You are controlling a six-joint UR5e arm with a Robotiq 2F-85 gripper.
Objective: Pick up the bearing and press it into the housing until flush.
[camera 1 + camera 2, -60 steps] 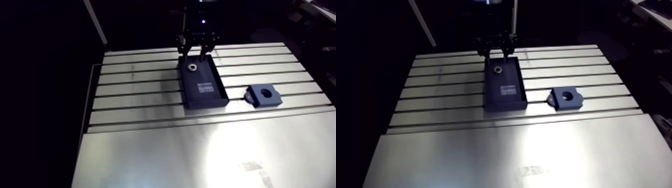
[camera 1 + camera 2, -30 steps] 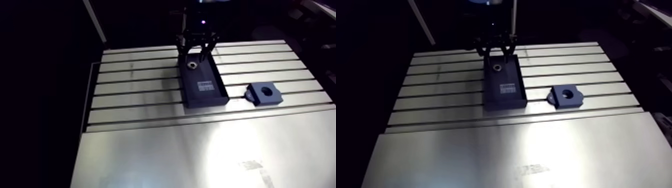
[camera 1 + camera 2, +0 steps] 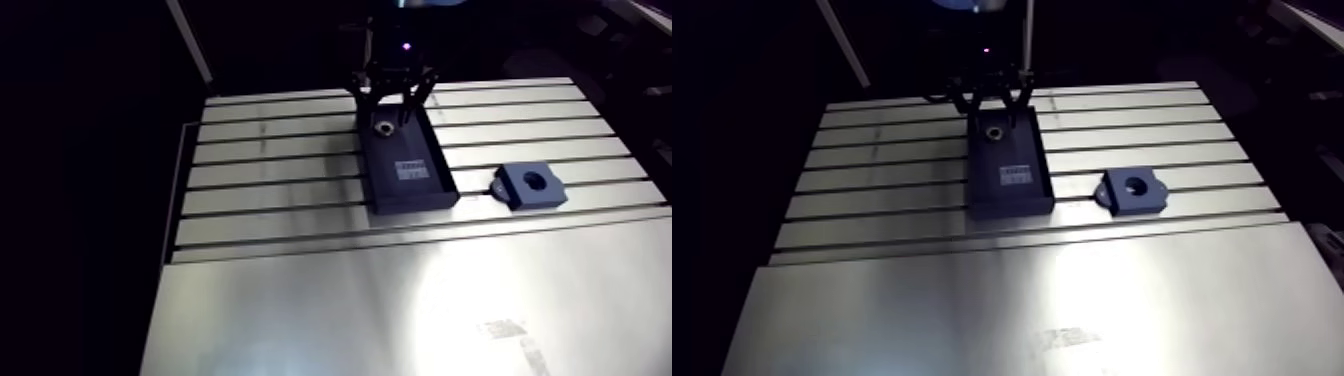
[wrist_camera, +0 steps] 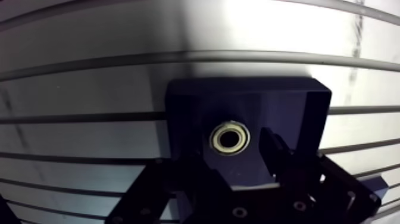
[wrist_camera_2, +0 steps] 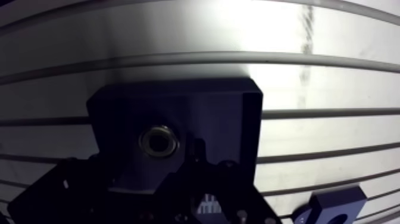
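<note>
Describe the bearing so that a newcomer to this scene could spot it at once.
On the slotted aluminium table sits a dark rectangular tray, its far end under the open pincer. At that end lies the bearing. It is a small pale, shiny ring, unlike the housing beside the tray, a dark block with a hole.

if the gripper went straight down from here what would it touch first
Probably the floor of the dark tray: the open gripper straddles the bearing, a finger on each side, not touching. Depth is unclear, so the bearing could come first.
</note>
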